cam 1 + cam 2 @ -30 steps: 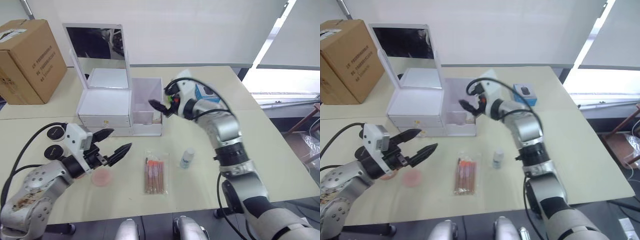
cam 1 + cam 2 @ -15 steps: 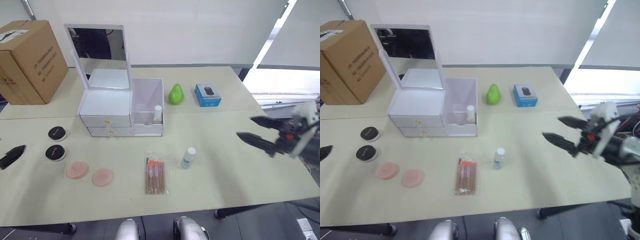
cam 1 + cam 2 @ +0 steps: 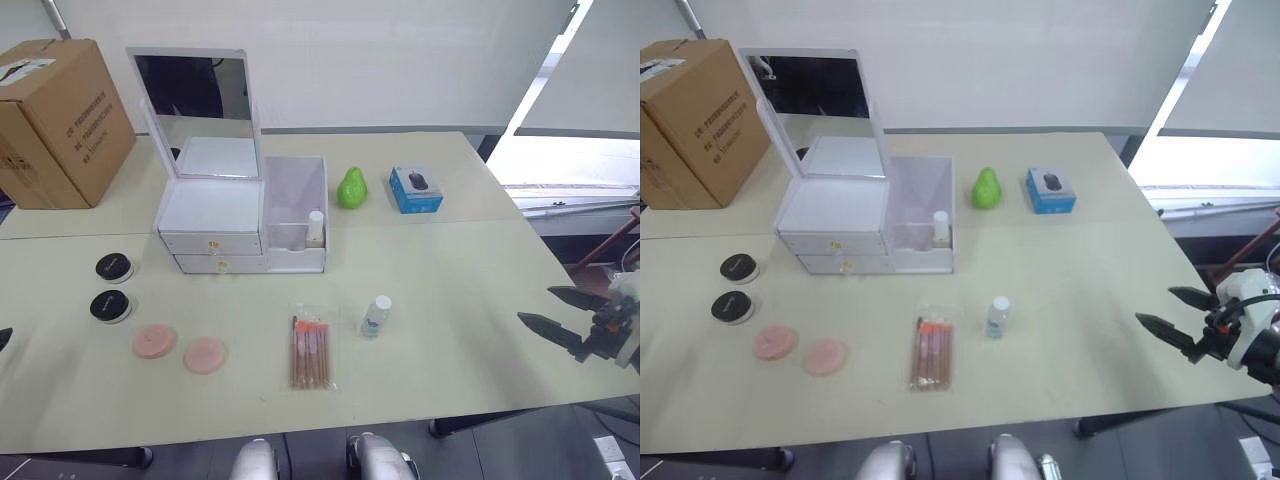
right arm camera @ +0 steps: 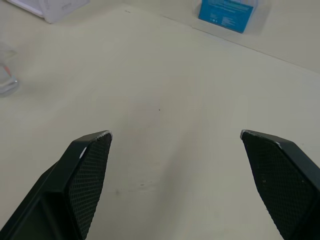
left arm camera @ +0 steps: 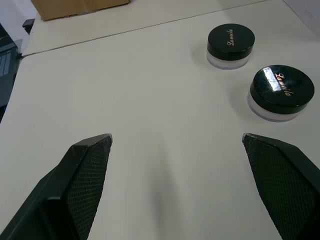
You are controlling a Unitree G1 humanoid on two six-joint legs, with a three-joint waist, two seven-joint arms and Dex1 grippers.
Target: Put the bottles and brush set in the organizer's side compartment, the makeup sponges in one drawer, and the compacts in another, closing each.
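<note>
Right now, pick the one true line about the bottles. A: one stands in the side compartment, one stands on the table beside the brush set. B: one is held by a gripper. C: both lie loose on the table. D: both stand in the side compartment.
A: one bottle stands inside the side compartment, the other bottle stands on the table beside the brush set.

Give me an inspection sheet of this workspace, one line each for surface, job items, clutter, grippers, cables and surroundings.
Surface: beige table.
Job's things: organizer with mirror lid up, both drawers shut; one bottle in the side compartment, another bottle on the table; brush set, two makeup sponges and two compacts on the table.
Clutter: green pear, blue box.
Grippers: left gripper open near the compacts; right gripper open above the table near its right edge; both empty.
Cables: a black one on the right gripper.
Surroundings: cardboard box, window blinds.
</note>
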